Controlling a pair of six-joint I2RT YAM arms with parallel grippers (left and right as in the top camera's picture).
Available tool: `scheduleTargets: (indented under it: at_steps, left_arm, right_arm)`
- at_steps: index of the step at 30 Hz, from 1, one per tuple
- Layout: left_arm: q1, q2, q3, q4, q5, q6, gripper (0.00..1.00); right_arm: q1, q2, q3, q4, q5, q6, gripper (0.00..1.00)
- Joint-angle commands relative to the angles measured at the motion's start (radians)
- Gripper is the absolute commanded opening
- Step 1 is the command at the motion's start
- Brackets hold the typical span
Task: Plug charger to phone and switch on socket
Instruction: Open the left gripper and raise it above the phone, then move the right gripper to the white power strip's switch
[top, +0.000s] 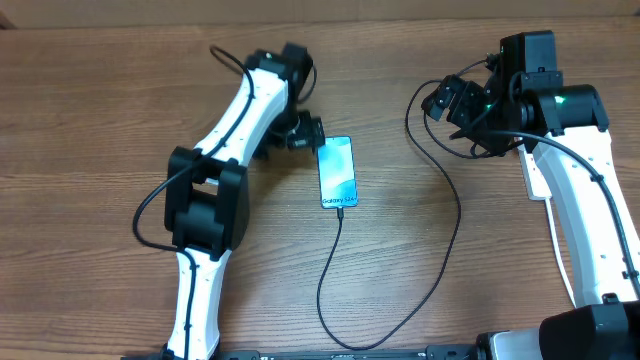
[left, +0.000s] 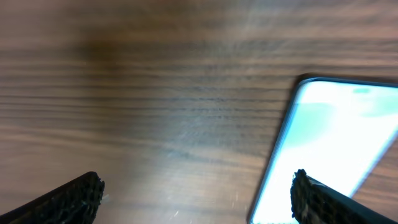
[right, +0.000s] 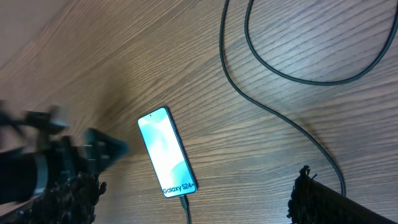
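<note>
Phone lies far-to-near on the table, charger at its near end — socket partly in view at right

Left tool, released and empty, sits just left of its far end — the nearer arm; right tool, also released, well right.

Brown wood-grain table top, filling all three views. Overhead: dark grain lines run left to right across the surface. Left wrist view: the grain appears blurred, with a soft pale sheen at centre. Right wrist view: the grain runs diagonally.
</note>
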Motion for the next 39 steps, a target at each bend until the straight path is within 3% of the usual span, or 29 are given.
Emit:
scheduleTargets:
  at_steps: [1, 11, 39]
  left_arm:
    - [-0.006, -0.169, 0.133, -0.049, -0.101, 0.058, 1.00]
    - [-0.009, -0.470, 0.205, -0.124, -0.101, 0.064, 0.99]
    - [-0.009, -0.483, 0.201, -0.188, -0.101, 0.064, 1.00]
  right_arm:
    - [-0.007, -0.021, 0.008, 0.005, 0.033, -0.005, 1.00]
    - [-0.007, -0.021, 0.007, 0.001, 0.051, -0.004, 1.00]
    - [-0.026, -0.021, 0.010, -0.046, 0.023, -0.006, 1.00]
